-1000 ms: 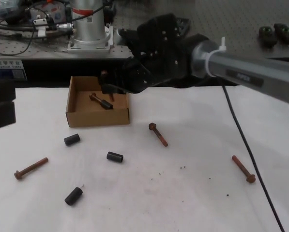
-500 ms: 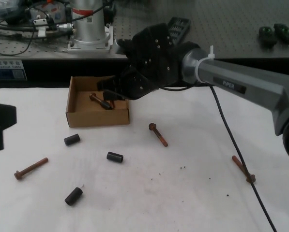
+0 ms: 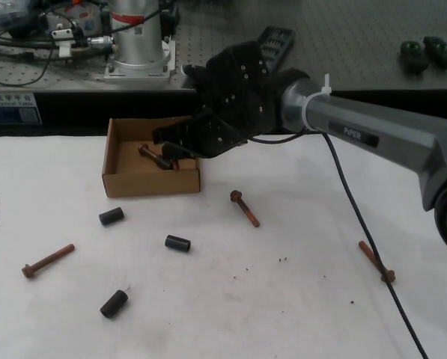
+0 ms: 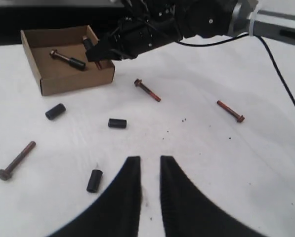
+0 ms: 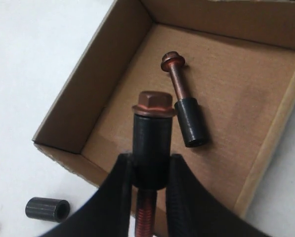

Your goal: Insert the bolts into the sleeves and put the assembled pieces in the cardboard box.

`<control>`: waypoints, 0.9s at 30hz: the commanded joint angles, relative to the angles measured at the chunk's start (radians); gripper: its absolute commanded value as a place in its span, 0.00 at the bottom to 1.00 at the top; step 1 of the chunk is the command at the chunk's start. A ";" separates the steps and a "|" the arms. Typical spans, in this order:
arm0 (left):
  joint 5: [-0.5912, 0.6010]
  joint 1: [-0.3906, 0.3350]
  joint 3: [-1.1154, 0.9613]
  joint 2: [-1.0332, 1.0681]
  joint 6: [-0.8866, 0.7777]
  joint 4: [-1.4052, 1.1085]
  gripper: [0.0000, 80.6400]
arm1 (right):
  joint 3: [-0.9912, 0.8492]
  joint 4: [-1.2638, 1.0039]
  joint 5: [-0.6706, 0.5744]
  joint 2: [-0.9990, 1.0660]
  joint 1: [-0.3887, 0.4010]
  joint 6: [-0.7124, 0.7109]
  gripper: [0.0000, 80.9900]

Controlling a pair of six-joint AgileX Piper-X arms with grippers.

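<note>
The left gripper (image 4: 149, 160) hangs high over the left side of the white sheet (image 3: 283, 314). Its fingers (image 4: 130, 197) stand a narrow gap apart with nothing between them. On the near part of the sheet lies the near sleeve (image 3: 114, 303), black and on its side.

Farther on, the left bolt (image 3: 48, 260) lies toward the sheet's left edge and the right bolt (image 3: 376, 262) well off to the right. Between them, a little farther, is the mid sleeve (image 3: 177, 243). Beyond that, the far sleeve (image 3: 111, 217) lies just in front of the box (image 3: 152, 183). The middle bolt (image 3: 245, 208) lies to the right of the box, its head toward the far side. None of these loose parts touch one another.

The box stands open-topped at the far left of the sheet. On its floor lies the done piece (image 5: 184, 108), a bolt with a sleeve on its threaded end.

The right gripper (image 5: 151, 163) is over the box, its arm coming in from the right. It is clamped on the held piece (image 5: 149, 138). Its fingers squeeze the black sleeve, the hex head stands out of the sleeve's top, and the threaded shank shows below, between the fingers. The held piece is upright over the box floor near the front wall. It seems clear of the cardboard, though I cannot be sure.
</note>
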 commanded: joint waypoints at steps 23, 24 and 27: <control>0.003 0.003 -0.010 -0.006 -0.058 0.057 0.14 | -0.016 0.015 0.029 -0.004 -0.009 -0.074 0.31; 0.003 0.003 -0.010 -0.006 -0.062 0.057 0.14 | -0.016 0.008 0.032 -0.004 -0.009 -0.074 0.31; 0.003 0.003 -0.010 -0.006 -0.062 0.057 0.14 | -0.016 -0.030 0.033 -0.004 -0.009 -0.074 0.31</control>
